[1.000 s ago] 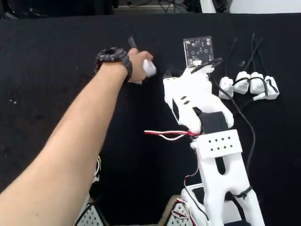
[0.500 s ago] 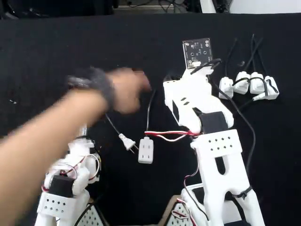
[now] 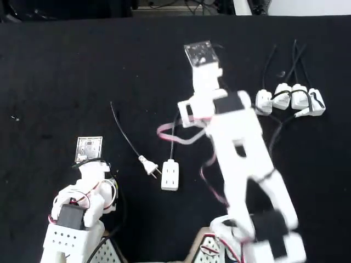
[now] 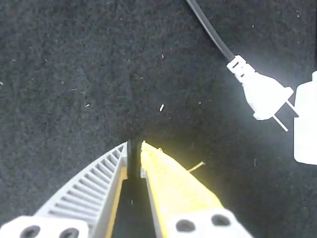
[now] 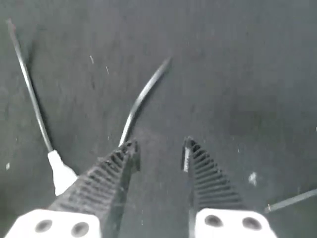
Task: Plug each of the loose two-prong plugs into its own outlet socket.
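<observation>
Plug [image 3: 147, 164] likely light, rigid, on limp cord [image 3: 123, 131]; grip moulded body across its flats. Left pincer [image 4: 134, 148] closed, empty; right pincer [image 5: 159, 148] open.

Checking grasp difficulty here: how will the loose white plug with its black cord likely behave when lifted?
The plug looks small and probably light. Its thin black cord lies loose and curved, so it likely trails floppily and may tug the plug askew.
</observation>
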`<state>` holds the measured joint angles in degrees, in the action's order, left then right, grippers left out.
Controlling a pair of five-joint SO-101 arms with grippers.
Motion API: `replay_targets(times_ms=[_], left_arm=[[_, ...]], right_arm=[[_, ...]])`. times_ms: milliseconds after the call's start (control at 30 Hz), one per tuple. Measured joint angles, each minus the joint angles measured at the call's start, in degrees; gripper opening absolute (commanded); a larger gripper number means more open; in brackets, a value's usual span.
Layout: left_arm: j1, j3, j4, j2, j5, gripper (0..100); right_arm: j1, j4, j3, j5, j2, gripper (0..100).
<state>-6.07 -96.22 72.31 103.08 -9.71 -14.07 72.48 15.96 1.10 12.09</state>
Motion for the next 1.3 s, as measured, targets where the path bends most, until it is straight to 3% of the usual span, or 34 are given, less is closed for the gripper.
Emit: replay_targets(times_ms=[233, 500, 633, 833, 967, 1133, 1300], left_arm=[[0.0, 0.0, 0.0, 0.0, 0.0, 6], [-0.4, 0.0, 0.0, 0.0, -0.4, 6], [-1.1, 0.0, 0.0, 0.0, -0.4, 6], [-11.9, 0.0, 0.0, 0.0, -0.4, 6], [-15.6, 0.0, 0.0, 0.0, -0.4, 6], [-13.7, 2.5, -2.9, 0.1, 3.0, 6], [-8.0, 9.7, -4.1, 0.3, 11.3, 6]], right_arm=[[0.1, 17.4, -22.0, 0.0, -5.5, 14.8], [-4.0, 19.8, -14.9, 0.0, 10.6, 14.8], [-6.5, 14.8, -2.5, 0.0, 19.3, 14.8], [-6.5, 5.2, 12.3, 3.7, 28.0, 14.8], [-6.5, 2.2, 17.2, 6.2, 30.8, 14.8], [-6.5, -1.8, 22.5, 6.4, 31.1, 14.8], [-6.4, -5.3, 27.3, 6.1, 31.1, 14.8]])
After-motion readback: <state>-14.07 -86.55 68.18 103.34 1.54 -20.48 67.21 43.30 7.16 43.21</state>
